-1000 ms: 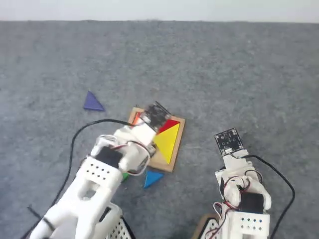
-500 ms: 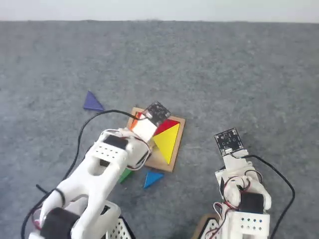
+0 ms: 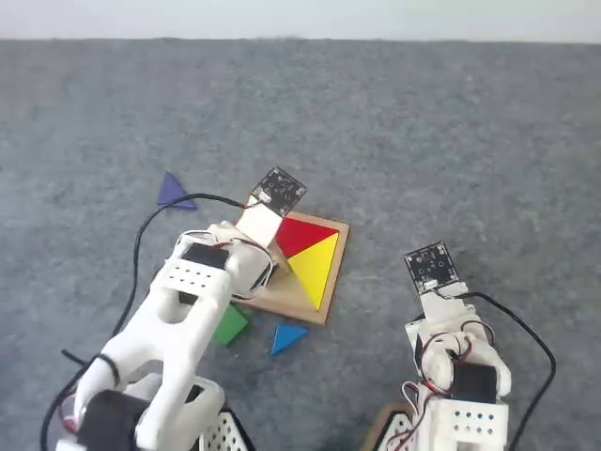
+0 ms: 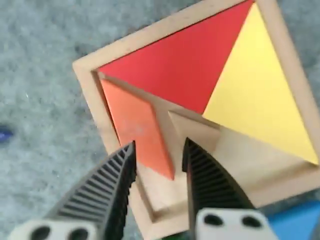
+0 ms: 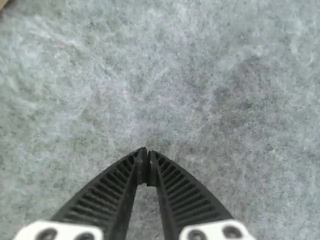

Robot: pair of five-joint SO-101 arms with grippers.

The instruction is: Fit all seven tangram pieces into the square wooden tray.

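The square wooden tray (image 3: 325, 304) (image 4: 87, 82) lies mid-table. In it sit a red triangle (image 3: 303, 236) (image 4: 185, 65), a yellow triangle (image 3: 319, 264) (image 4: 255, 90) and an orange parallelogram (image 4: 137, 127) along one wall. My left gripper (image 4: 159, 146) hangs open just above the orange piece's end, holding nothing. On the carpet lie a green piece (image 3: 228, 324) and a blue triangle (image 3: 286, 336) (image 4: 295, 225) near the tray's front, and a purple triangle (image 3: 174, 191) off to the far left. My right gripper (image 5: 146, 155) is shut over bare carpet.
Grey carpet (image 3: 451, 141) covers the whole table. The left arm (image 3: 188, 310) stretches over the tray's left side. The right arm (image 3: 451, 366) stands at the front right, apart from the tray.
The left arm's wrist has shifted toward the far left over the tray's corner. The green piece by the tray's front, mostly covered by the arm before, now shows. The right arm has not moved.
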